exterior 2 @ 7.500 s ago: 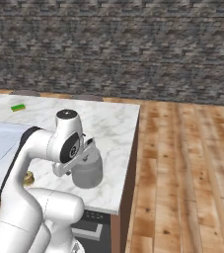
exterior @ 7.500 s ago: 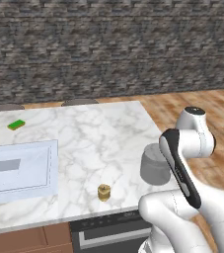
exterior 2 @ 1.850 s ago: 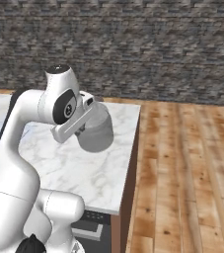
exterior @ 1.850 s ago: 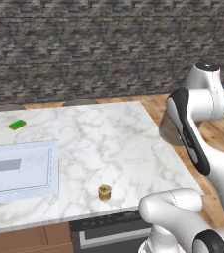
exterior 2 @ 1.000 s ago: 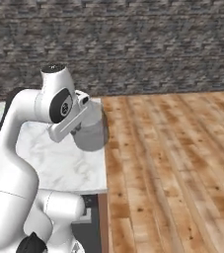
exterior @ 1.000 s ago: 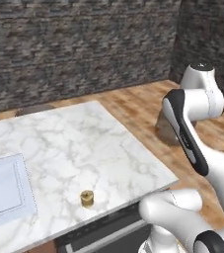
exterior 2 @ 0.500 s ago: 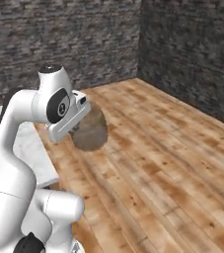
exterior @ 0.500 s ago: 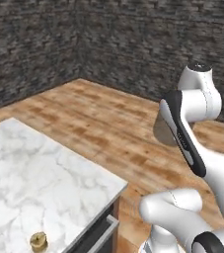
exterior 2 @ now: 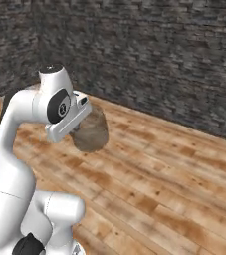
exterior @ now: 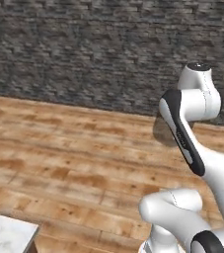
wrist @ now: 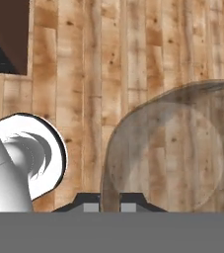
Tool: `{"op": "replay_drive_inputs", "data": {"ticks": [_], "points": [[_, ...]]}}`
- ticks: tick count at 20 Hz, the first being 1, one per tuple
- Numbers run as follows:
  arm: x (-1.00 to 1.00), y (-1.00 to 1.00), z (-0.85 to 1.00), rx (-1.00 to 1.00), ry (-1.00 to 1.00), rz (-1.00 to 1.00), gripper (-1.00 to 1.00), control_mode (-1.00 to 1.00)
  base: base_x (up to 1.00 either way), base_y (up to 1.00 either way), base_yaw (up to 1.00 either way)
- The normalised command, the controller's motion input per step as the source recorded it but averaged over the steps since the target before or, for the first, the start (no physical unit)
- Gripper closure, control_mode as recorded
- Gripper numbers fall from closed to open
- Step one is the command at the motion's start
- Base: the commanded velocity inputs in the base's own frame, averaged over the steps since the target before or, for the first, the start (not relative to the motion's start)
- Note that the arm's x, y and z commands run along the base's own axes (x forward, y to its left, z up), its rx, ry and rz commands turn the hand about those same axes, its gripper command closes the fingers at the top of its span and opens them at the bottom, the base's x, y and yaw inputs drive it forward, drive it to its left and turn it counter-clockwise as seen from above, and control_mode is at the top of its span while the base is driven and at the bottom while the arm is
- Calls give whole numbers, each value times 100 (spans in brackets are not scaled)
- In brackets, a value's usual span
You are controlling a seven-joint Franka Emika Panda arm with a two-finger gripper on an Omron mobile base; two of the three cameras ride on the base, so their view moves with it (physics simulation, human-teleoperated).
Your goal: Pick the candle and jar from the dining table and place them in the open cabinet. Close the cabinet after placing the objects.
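We see the end effector [wrist: 108,201] clamped on the rim of the stout grey translucent cylindrical jar [exterior 2: 90,132], held aloft over the wooden plank floor [exterior 2: 174,174], with the white marble desk [exterior: 5,237] corner at seven o'clock.

**A home kitchen, seen from its open floor**

Around me runs a dark rough stone wall [exterior: 84,54] meeting warm wooden plank flooring [exterior: 74,168]. At my lower left, a white marble corner of the bench [exterior: 5,236] edges in, the sort of worktop a domestic kitchen has.
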Motion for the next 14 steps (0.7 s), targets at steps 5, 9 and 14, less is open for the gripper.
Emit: {"op": "replay_drive_inputs", "data": {"ticks": [5, 9, 14], "points": [[0, 0, 0, 0, 0, 0, 100, 100, 4, -97, -68], [0, 0, 0, 0, 0, 0, 100, 100, 0, -87, -70], [0, 0, 0, 0, 0, 0, 100, 100, 0, -61, -75]]}}
